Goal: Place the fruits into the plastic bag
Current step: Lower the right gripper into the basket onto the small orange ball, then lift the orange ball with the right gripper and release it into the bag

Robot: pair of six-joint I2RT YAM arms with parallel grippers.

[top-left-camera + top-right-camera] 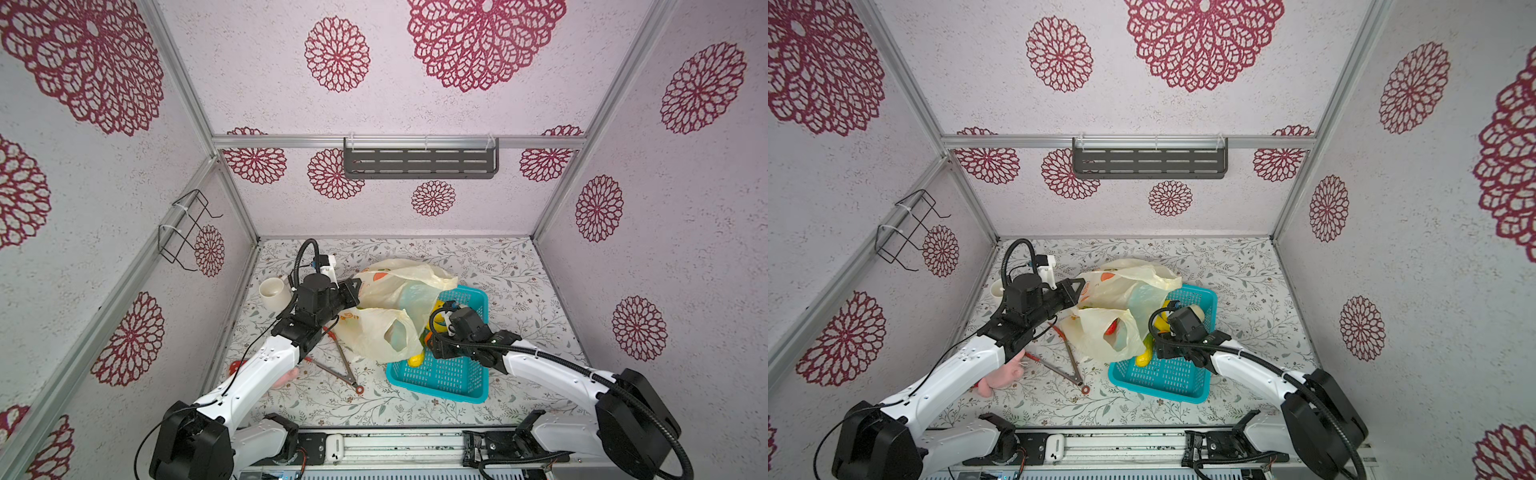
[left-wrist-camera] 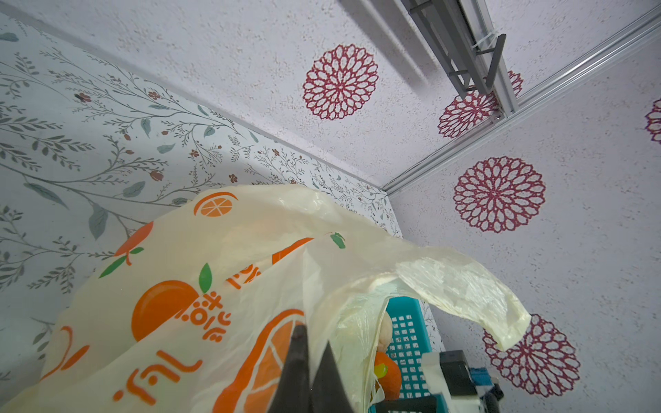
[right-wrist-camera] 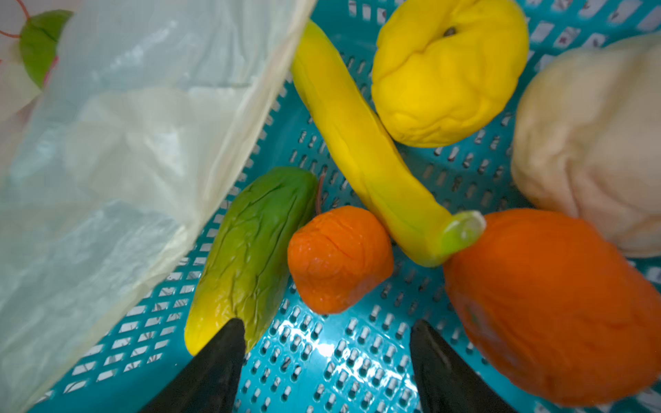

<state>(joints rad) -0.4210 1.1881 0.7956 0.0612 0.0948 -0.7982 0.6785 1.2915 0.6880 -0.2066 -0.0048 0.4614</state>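
Fruit (image 3: 447,71) lies in the basket (image 3: 357,357), near right, and looks soft, wrinkled and light. Small orange (image 3: 339,257) suits a gentle squeeze across its middle. Right gripper (image 3: 327,323) gapes empty beside it; left gripper (image 2: 313,336) pinches the thin bag (image 2: 179,286).

left end effector (image 2: 314,334): jaws pinched together | right end effector (image 3: 327,321): jaws apart, wrist angled down

I count seven fruits (image 1: 415,358): one small orange (image 3: 339,259), one large orange (image 3: 551,304), one banana (image 3: 365,150), one yellow ball (image 3: 447,75), one green-yellow piece (image 3: 250,250), one whitish lump (image 3: 590,143), one red piece (image 1: 1111,328). Also one plastic bag (image 1: 374,332), one basket (image 1: 440,378), one cup (image 1: 274,293), one pair of tongs (image 1: 346,365), one plush toy (image 1: 1003,374).
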